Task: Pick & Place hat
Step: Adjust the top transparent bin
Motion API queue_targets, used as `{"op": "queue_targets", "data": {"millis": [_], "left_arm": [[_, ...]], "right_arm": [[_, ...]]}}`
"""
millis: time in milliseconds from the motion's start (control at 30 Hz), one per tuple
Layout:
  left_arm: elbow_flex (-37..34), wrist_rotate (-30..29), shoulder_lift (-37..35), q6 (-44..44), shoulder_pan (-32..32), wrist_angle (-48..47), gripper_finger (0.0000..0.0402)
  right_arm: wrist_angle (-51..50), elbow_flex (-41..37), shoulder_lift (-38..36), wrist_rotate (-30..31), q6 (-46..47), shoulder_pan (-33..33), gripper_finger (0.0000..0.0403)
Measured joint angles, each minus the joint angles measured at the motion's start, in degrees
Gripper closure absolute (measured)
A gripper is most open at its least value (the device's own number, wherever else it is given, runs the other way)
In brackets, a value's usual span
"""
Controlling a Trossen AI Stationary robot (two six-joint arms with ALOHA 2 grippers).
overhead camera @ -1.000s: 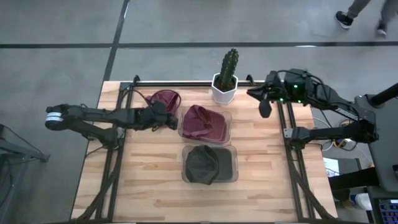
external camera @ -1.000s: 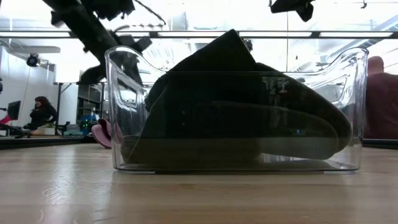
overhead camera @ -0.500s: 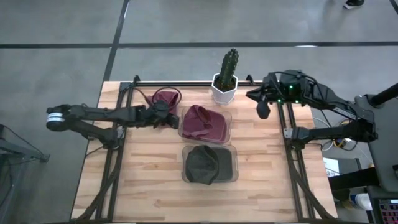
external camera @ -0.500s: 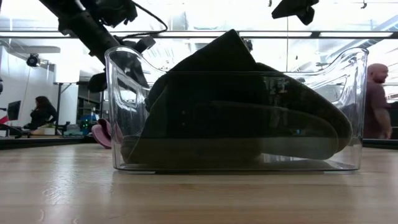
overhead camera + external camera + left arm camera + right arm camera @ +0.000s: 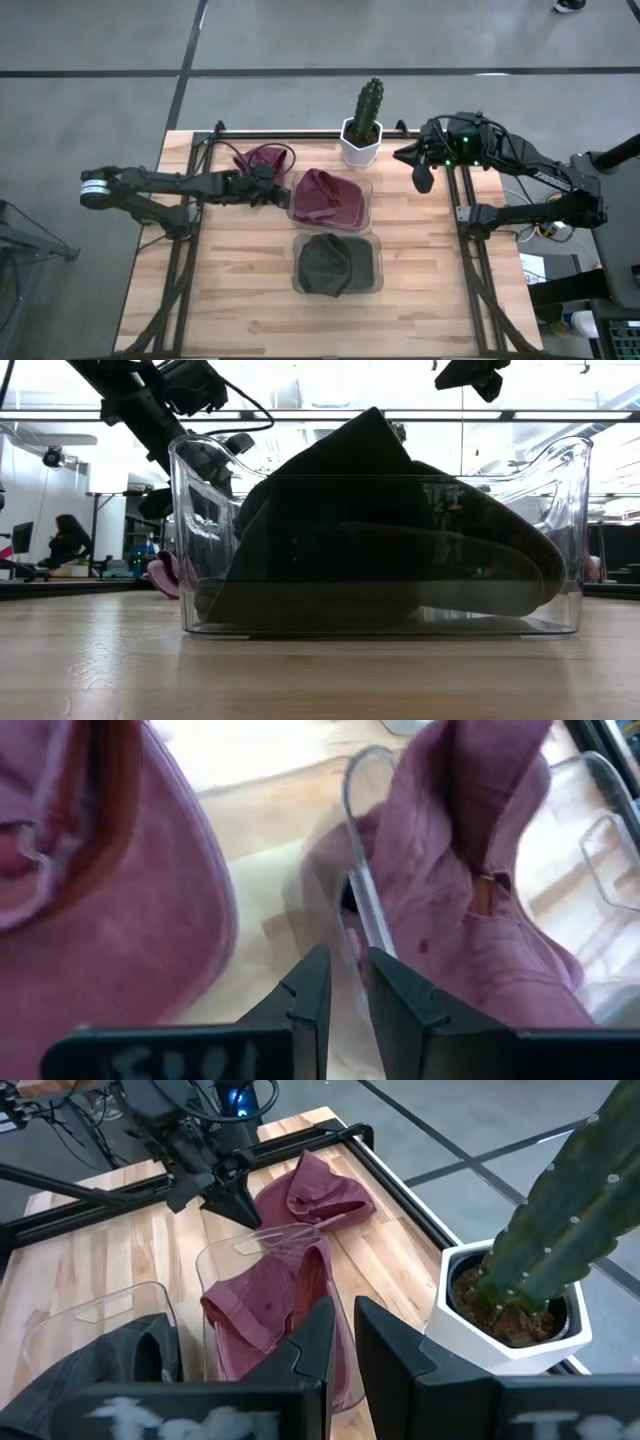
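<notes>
A maroon hat (image 5: pixel 262 160) lies crumpled on the table's far left part, and also shows in the left wrist view (image 5: pixel 110 890). A second maroon hat (image 5: pixel 322 195) sits in the far clear bin (image 5: pixel 366 205). A dark hat (image 5: pixel 328 265) fills the near clear bin (image 5: pixel 377 262). My left gripper (image 5: pixel 272 192) is slightly open and low between the loose hat and the far bin's left wall (image 5: pixel 362 890). My right gripper (image 5: pixel 424 180) is shut and waits in the air near the far right, beside the cactus. My left gripper (image 5: pixel 347 975) points toward the far bin's left wall from the table's left side. Whether its fingertips touch the wall's rim (image 5: pixel 375 935), I cannot tell. It holds no cloth.
A cactus (image 5: pixel 365 105) in a white pot (image 5: pixel 360 150) stands at the far edge, just behind the far bin. Black frame rails run along the left, right and far sides. Bare wood lies on the near half on either side of the bins.
The loose maroon hat has stayed as it was beside the far bin. My left gripper has stayed close by the bin's left wall.
</notes>
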Motion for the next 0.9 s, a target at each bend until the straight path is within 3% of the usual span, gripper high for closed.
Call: {"op": "queue_targets", "data": {"millis": [900], "left_arm": [[0.7,9.8,1.3,-2.9,-1.4,1.2,0.0342]], "right_arm": [[0.0,0.0,0.0,-0.1,-0.2,0.0,0.0364]]}}
